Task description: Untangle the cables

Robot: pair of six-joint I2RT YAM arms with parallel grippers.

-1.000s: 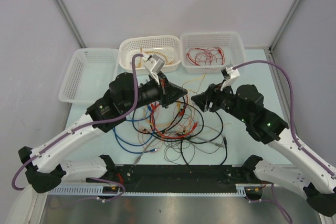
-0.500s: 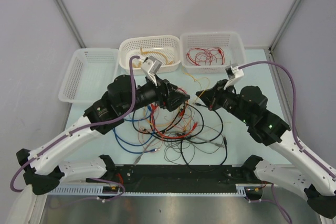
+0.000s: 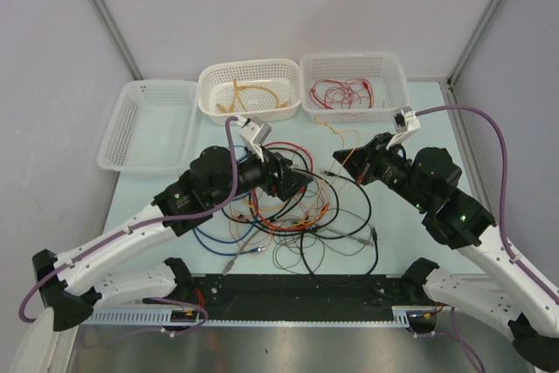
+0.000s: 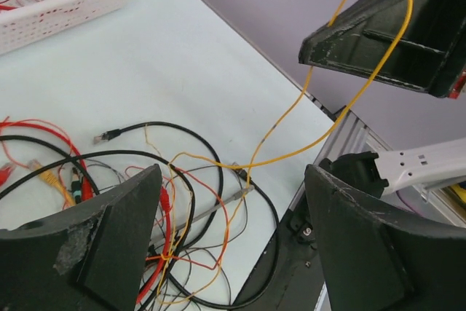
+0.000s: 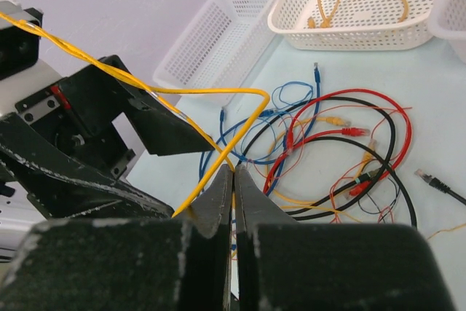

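Note:
The cables (image 3: 288, 216) lie in a loose tangle of red, orange-yellow, blue, black and grey loops at the table's middle. My left gripper (image 3: 297, 177) hangs open just over the pile's far side; in its wrist view the gripper (image 4: 233, 172) has the pile (image 4: 167, 216) far below its jaws. My right gripper (image 3: 337, 156) is shut on a yellow cable (image 5: 211, 91), pinched at the jaw tips (image 5: 234, 169). That cable hangs slack from the right gripper's fingers (image 4: 378, 41) down into the tangle.
Three white baskets line the far edge: an empty one (image 3: 148, 124) at left, a middle one (image 3: 249, 85) holding yellow cables, a right one (image 3: 354, 72) holding red wires. A black rail (image 3: 297, 286) runs along the near edge between the arm bases.
My left gripper opened, let go of the yellow cable and sank toward the pile. My right gripper shut on that cable.

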